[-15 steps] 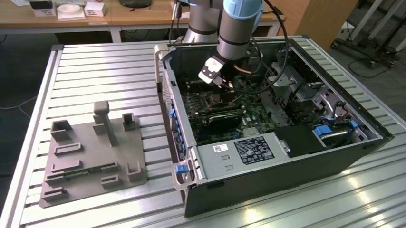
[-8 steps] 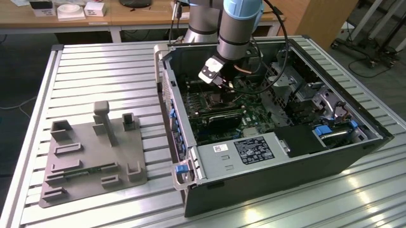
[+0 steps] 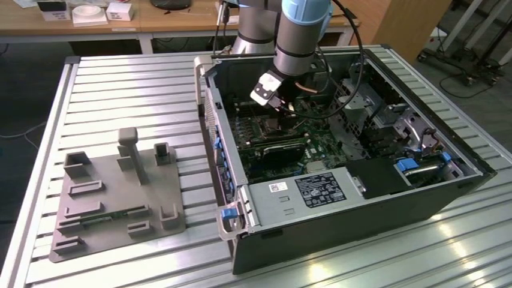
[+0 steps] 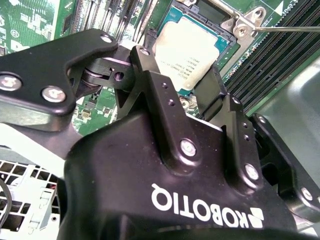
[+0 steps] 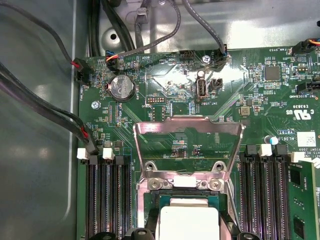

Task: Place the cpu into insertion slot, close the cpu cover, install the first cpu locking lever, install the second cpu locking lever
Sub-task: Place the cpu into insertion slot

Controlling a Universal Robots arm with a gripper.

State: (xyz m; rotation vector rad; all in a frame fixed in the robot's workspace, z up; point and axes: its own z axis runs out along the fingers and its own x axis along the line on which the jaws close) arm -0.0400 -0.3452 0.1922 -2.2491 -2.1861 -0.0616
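My gripper [image 3: 274,101] reaches down into the open black computer case [image 3: 448,192]. Its two black fingers [image 4: 145,60] stand part open on either side of the cpu [image 4: 187,50], a pale square chip. The cpu [image 5: 187,222] lies level at the insertion slot [image 5: 150,200], inside its dark frame; I cannot tell whether it is fully seated. The cpu cover [image 5: 187,127], a thin silvery frame, stands tilted open behind the slot. A thin metal locking lever [image 4: 285,29] sticks out beside the slot's corner.
Long black memory slots [image 5: 105,200] flank the slot on both sides. Cable bundles [image 5: 45,105] run along the case wall beside the green board [image 5: 260,100]. A grey fixture block [image 3: 120,198] sits on the slatted table at the exterior view's left.
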